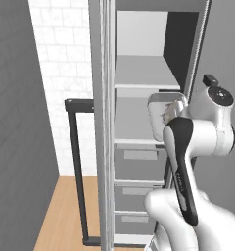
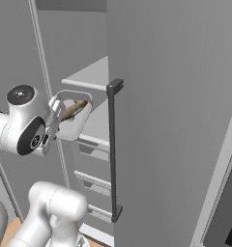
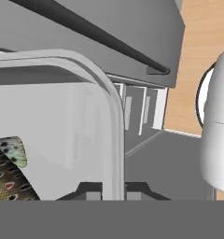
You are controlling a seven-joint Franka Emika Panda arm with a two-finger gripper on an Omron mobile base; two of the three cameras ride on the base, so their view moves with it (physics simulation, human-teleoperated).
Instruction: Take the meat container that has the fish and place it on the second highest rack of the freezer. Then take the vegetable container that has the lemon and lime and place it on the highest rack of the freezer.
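- My gripper point(image 3: 113, 189) is clamped on the rim of the meat container point(image 3: 62, 116); in the hand view my two dark fingertips point(image 3: 88, 190) sit either side of the pale rim with the wall pinched between them.
- The container is a pale, rounded-corner tray, held off every surface. From the left base view it point(image 1: 158, 115) hangs in front of my wrist at the freezer's open front; from the right base view it point(image 2: 77, 120) is tilted, with its open side facing up and toward the camera.
- The fish point(image 2: 72, 110) lies inside the tray, brownish and slim; in the hand view its spotted skin point(image 3: 6, 172) shows at the lower left, against the tray's inner wall.
- Just past the tray is the freezer point(image 1: 139, 59), its door point(image 2: 171, 120) swung open with the long black bar handle point(image 2: 113, 149) on it.
- The tray hangs near the front edge of the second highest rack point(image 1: 134, 122), at about its level and not resting on it.
- Above that is the highest rack point(image 1: 141, 71), a flat grey shelf.
- Below the racks are the drawers point(image 1: 136, 184).
- Farthest off, a white tiled wall point(image 1: 65, 73) and wooden floor point(image 1: 60, 215) lie beyond the door.
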